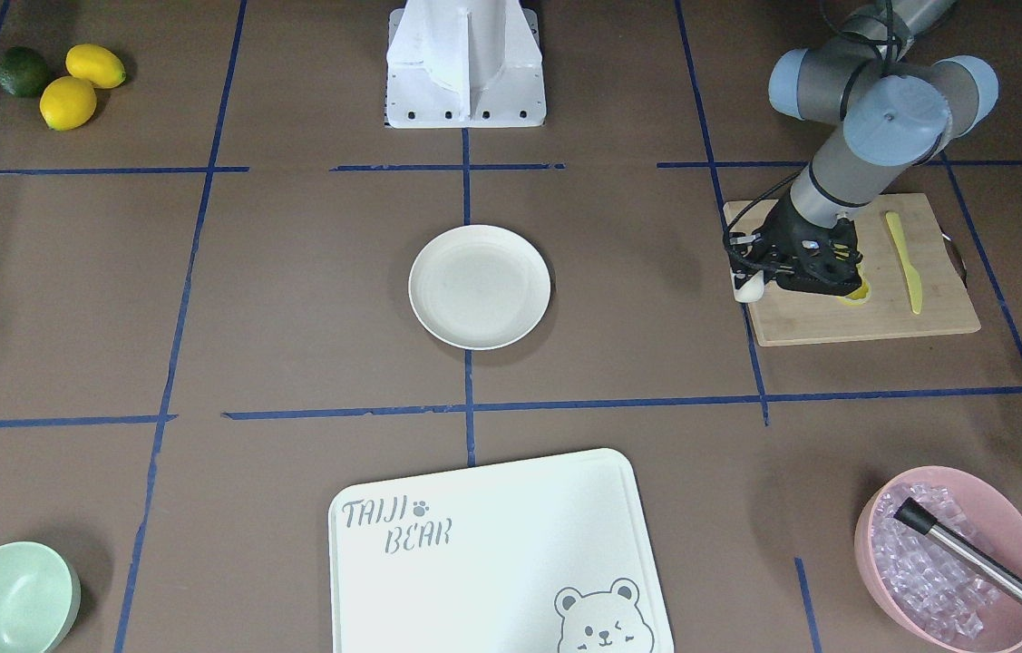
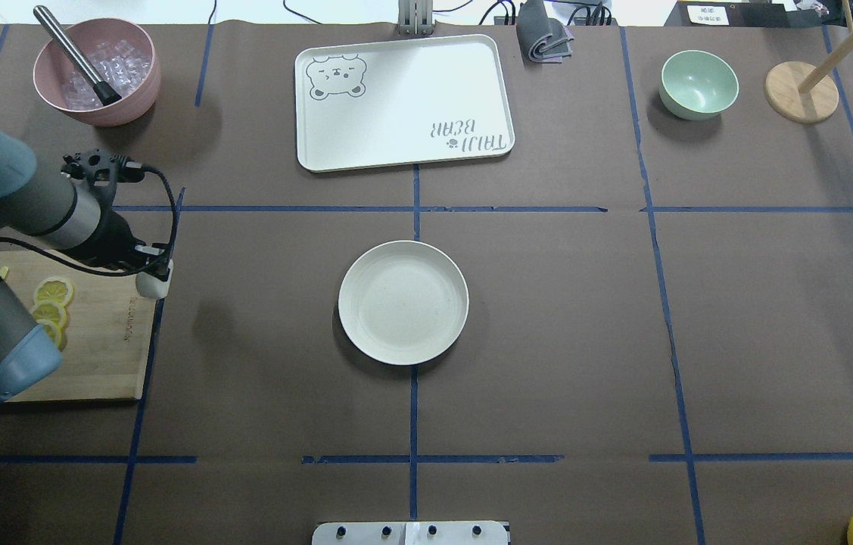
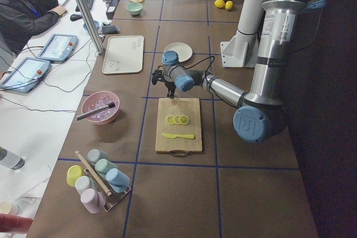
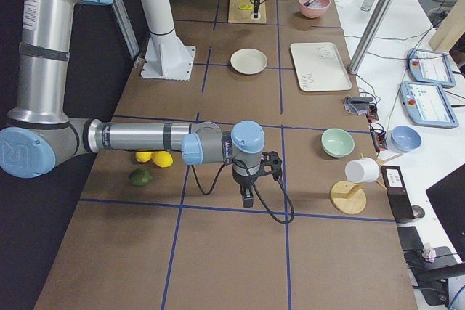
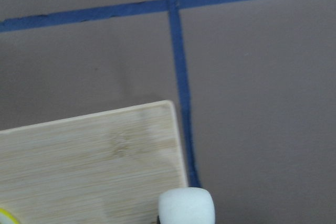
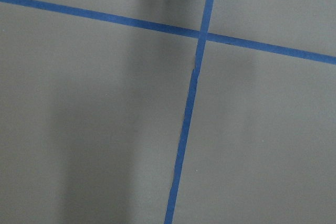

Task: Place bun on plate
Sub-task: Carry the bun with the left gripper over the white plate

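The bun (image 2: 153,284), a small white stubby roll, hangs at the tip of my left gripper (image 2: 156,274), which is shut on it. It sits over the corner of the wooden cutting board (image 2: 104,341); the left wrist view shows the bun (image 5: 187,206) just past that corner (image 5: 131,145). In the front view the bun (image 1: 749,288) juts out below the black gripper body. The round cream plate (image 2: 403,303) lies bare at the table's middle, well to the right of the bun. My right gripper (image 4: 248,200) hovers over bare table far from both; I cannot tell its state.
Lemon slices (image 2: 53,303) and a yellow knife (image 1: 907,263) lie on the cutting board. Along the far edge stand a pink bowl of ice (image 2: 97,72), the bear-printed board (image 2: 403,98), a mint bowl (image 2: 698,83) and a wooden stand (image 2: 801,91). Whole lemons (image 1: 80,86) sit near the base.
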Controlling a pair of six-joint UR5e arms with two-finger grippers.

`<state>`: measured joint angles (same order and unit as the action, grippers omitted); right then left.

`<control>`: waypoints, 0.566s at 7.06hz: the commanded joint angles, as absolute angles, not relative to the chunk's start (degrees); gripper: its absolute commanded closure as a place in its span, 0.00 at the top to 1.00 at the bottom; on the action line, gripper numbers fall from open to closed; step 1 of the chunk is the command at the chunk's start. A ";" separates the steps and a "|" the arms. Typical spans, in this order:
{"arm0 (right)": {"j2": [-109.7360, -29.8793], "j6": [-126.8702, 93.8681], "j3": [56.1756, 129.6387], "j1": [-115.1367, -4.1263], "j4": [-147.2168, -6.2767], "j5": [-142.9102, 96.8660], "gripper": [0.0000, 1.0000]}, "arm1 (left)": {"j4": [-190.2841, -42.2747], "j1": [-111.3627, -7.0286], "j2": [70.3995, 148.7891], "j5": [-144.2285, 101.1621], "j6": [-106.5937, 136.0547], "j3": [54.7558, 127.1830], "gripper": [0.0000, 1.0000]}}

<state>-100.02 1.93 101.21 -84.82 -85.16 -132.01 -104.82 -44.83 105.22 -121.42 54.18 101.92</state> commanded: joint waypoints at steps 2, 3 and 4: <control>-99.76 1.93 100.99 -84.81 -85.17 -132.01 1.00 | -94.75 -33.61 126.32 -112.98 72.71 95.06 0.31; -99.76 1.93 100.90 -84.81 -85.17 -132.01 1.00 | -95.09 -31.31 133.26 -111.98 77.47 88.92 0.31; -99.76 1.93 100.90 -84.81 -85.17 -132.01 1.00 | -95.45 -28.85 137.51 -108.23 79.52 84.86 0.32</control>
<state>-99.79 1.93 100.95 -84.82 -85.17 -132.01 -95.27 -32.00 131.12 -111.89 75.54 90.39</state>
